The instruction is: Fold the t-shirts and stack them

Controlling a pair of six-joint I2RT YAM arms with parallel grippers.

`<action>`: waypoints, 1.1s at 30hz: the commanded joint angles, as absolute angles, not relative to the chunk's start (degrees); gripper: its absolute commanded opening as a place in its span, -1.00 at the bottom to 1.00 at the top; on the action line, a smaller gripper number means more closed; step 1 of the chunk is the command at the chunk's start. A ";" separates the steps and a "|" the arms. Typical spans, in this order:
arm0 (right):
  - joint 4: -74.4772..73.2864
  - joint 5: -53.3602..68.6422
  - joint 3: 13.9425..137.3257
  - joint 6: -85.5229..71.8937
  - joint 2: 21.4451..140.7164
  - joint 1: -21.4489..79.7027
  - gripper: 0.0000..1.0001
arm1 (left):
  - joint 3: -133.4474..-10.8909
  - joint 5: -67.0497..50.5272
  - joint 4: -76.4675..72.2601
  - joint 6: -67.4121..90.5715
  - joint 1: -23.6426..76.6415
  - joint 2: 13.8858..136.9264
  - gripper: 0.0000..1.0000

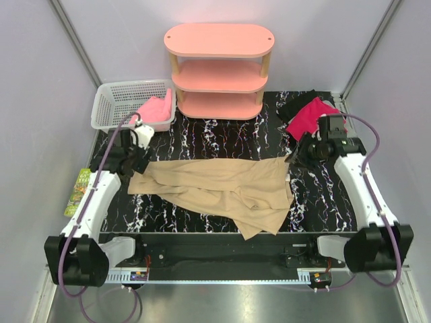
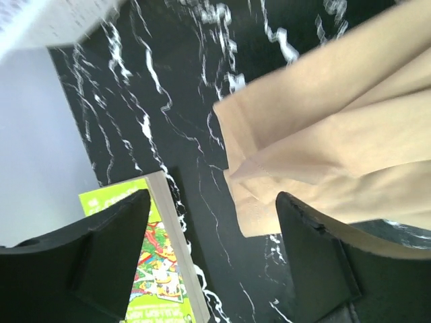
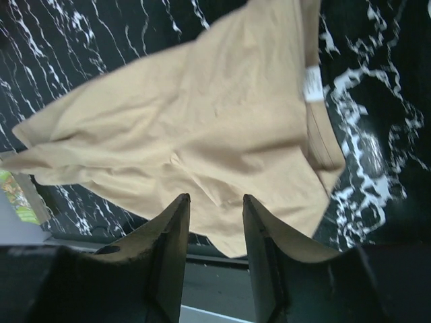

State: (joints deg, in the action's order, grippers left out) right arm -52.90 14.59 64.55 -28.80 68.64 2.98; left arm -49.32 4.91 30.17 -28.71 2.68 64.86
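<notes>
The tan t-shirt (image 1: pixel 222 192) lay spread in the middle of the black marbled table (image 1: pixel 202 138). It was crumpled and not flat, with a long fold running across it and one corner reaching toward the near edge. In my right wrist view a small white label (image 3: pixel 312 84) showed on it, close to a stitched hem.

My left pincer (image 2: pixel 212 235) hung over the left end of this shirt. Its two fingers (image 2: pixel 101 249) stood wide apart and nothing was between them. One finger was above the green booklet and the other above the cloth's edge.

My right pincer (image 3: pixel 215 229) hung over the right end of the same shirt. Its fingers (image 3: pixel 172 249) stood with only a narrow gap, and I saw no cloth pinched in that gap. The fingertips did not touch the shirt.

At the far right corner of the table lay the magenta-red t-shirt (image 1: pixel 308 118), on top of the black t-shirt (image 1: pixel 296 102), just behind my right arm. The light pink t-shirt (image 1: pixel 156 108) lay inside the white mesh basket (image 1: pixel 118 104) at the far left. Between the basket and these two shirts stood a pink shelf (image 1: pixel 219 67) with three levels. A green booklet (image 2: pixel 158 269) lay at the left edge of the table, beside my left arm.
</notes>
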 commanded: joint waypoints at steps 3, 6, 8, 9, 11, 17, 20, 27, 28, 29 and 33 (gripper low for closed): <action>-40.53 19.51 67.85 -31.38 85.30 2.99 -0.18 | -63.88 -5.17 36.73 -22.07 2.64 64.07 0.53; -38.86 20.39 69.08 -32.16 91.21 3.34 -0.23 | -64.51 -9.13 36.91 -19.87 3.25 66.96 0.48; -37.54 19.25 68.82 -33.22 92.89 3.78 -0.23 | -63.99 -9.32 36.83 -18.81 4.39 68.98 0.45; -36.57 19.16 68.73 -33.48 94.99 3.95 -0.23 | -63.81 -9.84 36.74 -18.72 4.83 71.43 0.41; -36.04 18.81 69.17 -34.01 97.20 4.39 -0.24 | -63.37 -9.93 36.21 -18.55 5.97 74.17 0.37; -35.33 16.53 71.37 -34.37 103.62 5.80 -0.26 | -63.89 -6.86 34.28 -18.89 8.70 83.93 0.22; -35.16 15.82 71.54 -34.19 105.64 5.71 -0.26 | -62.15 -5.89 34.19 -19.77 9.40 85.43 0.18; -33.58 15.03 69.79 -33.93 109.24 5.80 -0.28 | -53.45 -2.29 33.93 -21.62 9.49 82.37 0.11; -33.57 14.68 69.70 -33.84 109.60 5.80 -0.28 | -52.22 -2.02 33.40 -22.06 9.49 81.66 0.10; -33.40 14.76 69.70 -33.75 110.03 5.71 -0.28 | -50.03 -1.85 33.14 -22.23 9.49 81.04 0.10; -32.78 15.20 70.83 -34.10 112.15 5.71 -0.29 | -47.99 -0.53 31.99 -22.33 9.49 82.26 0.06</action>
State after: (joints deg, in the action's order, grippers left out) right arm -35.03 16.45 69.45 -33.82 109.49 5.52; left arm -48.97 -2.92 34.76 -21.21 9.47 83.15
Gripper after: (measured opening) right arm 0.358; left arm 0.539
